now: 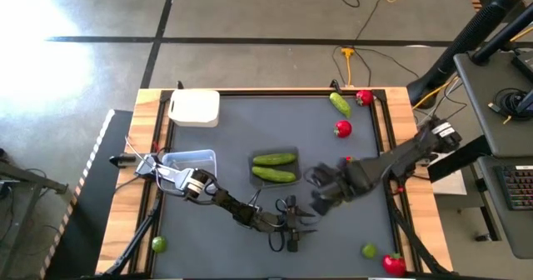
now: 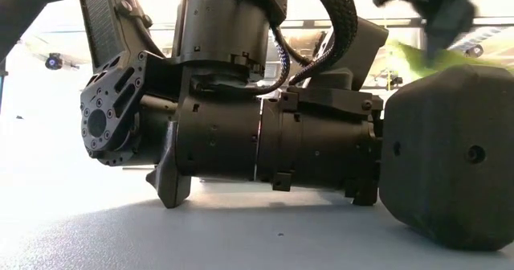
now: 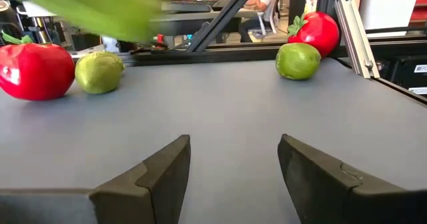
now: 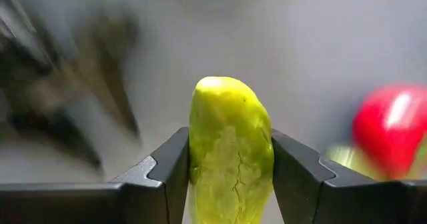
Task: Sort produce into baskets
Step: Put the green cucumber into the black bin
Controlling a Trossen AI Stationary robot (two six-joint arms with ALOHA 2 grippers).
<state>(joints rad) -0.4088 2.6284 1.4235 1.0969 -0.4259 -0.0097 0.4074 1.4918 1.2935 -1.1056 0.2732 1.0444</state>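
Grey table (image 1: 362, 208) is carrying three baskets: white (image 1: 194, 108), clear (image 1: 191, 159), dark (image 1: 275, 168) holding two cucumbers (image 1: 274, 159). Left gripper (image 1: 291, 232) is resting low near the front edge, jaws spread, empty. Right gripper (image 4: 230, 167) is pinching a cucumber (image 4: 230, 161) above mid-table, beside the dark basket.

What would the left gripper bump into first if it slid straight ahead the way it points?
Probably nothing: the grey table ahead of the left gripper looks free to its far edge. The round green lime-like ball sits just off to one side.
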